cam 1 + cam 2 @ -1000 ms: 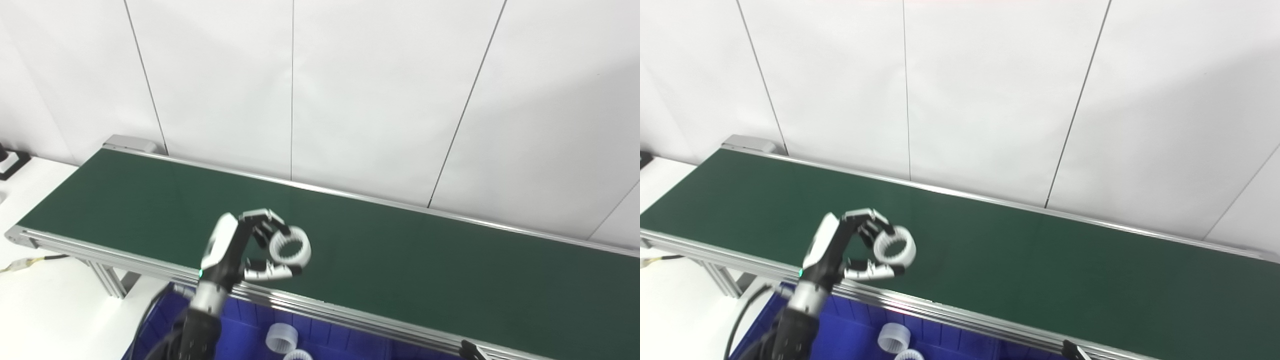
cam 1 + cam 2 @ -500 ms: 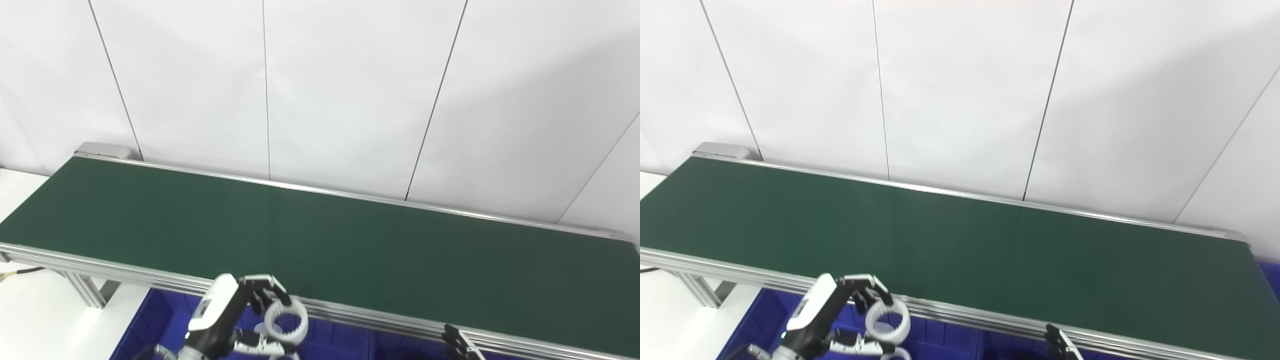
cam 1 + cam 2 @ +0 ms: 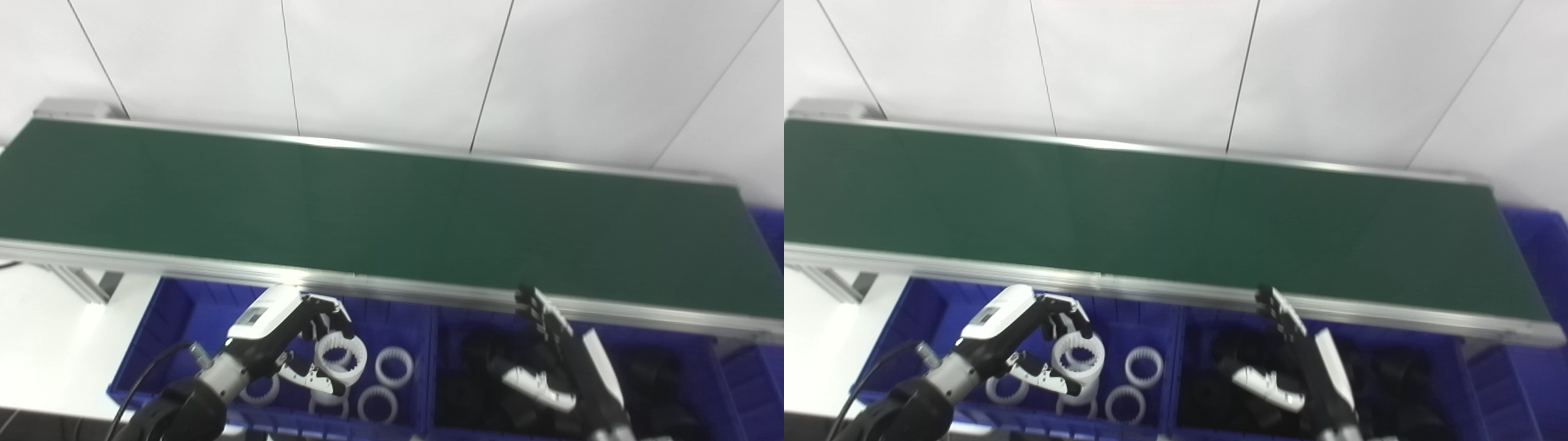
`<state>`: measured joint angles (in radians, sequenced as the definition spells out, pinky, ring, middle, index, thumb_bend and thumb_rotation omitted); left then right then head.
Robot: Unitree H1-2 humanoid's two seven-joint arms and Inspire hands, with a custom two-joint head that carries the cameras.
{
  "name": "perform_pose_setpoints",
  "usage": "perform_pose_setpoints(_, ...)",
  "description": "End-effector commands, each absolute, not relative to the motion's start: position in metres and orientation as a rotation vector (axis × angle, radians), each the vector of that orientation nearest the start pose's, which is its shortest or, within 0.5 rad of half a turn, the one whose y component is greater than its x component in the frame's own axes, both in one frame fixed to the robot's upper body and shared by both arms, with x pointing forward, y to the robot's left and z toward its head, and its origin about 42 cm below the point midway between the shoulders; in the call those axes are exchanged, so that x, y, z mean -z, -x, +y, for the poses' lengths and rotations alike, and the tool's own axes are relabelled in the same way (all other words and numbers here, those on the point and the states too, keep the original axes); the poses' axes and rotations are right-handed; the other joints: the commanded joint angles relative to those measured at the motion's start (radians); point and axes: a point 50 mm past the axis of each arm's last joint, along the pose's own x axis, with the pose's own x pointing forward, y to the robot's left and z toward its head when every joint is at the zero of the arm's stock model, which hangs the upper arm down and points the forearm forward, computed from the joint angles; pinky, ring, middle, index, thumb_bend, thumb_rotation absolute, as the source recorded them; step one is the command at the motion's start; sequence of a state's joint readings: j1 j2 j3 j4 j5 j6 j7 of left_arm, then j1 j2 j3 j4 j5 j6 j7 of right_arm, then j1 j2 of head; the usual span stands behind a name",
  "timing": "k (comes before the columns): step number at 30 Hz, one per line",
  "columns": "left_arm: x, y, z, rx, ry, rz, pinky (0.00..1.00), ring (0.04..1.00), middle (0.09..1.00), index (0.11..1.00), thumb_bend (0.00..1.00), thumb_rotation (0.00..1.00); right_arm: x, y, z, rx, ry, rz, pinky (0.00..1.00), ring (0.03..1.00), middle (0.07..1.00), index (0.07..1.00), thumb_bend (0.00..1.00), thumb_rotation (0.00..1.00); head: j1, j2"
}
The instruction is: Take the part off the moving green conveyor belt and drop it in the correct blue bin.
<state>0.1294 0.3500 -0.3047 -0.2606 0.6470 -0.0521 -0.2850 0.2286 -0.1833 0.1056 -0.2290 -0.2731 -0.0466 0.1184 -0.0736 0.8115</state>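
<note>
One white ring [image 3: 340, 358] sat gripped in the left robot hand [image 3: 288, 343] over the left blue bin [image 3: 159, 318], drop pending; right robot hand [image 3: 554, 361] spread empty.

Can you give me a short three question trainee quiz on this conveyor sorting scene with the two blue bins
1. True or false: the left hand holds a white toothed ring.
2. Which bin lies below that ring: A, the one holding white rings; B, the one holding black parts?
3. Fill in: the right hand is ____, holding nothing.

Key: 1 true; 2 A; 3 open.
</note>
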Motion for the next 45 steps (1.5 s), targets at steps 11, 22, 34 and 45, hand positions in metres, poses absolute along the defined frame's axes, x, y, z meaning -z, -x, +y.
perform_pose_setpoints(11, -0.126, -0.220, 0.209, 0.586, -1.308, -0.051, 0.86, 0.788, 0.801, 0.756, 0.53, 0.08, -0.125, -0.207, -0.237, -0.210, 0.425, -0.068, 0.79, 0.866, 0.908, 0.931, 0.77, 0.53, -0.002, 0.022)
perform_pose_setpoints(22, -0.118, -0.227, 0.205, 0.484, -1.276, -0.052, 0.87, 0.923, 0.977, 0.912, 0.66, 0.22, -0.124, -0.208, -0.235, -0.214, 0.425, -0.069, 0.78, 0.855, 0.901, 0.925, 0.77, 0.52, -0.007, 0.013)
perform_pose_setpoints(34, -0.121, -0.252, 0.204, 0.552, -0.661, -0.046, 0.80, 0.900, 0.959, 0.925, 0.73, 0.20, -0.120, -0.206, -0.230, -0.215, 0.424, -0.059, 0.78, 0.856, 0.898, 0.918, 0.78, 0.52, -0.092, -0.004)
perform_pose_setpoints(45, -0.091, -0.253, 0.206, 0.570, -0.218, -0.023, 0.80, 0.884, 0.931, 0.932, 0.83, 0.21, -0.115, -0.205, -0.227, -0.233, 0.412, -0.051, 0.79, 0.869, 0.910, 0.927, 0.77, 0.52, -0.130, -0.018)
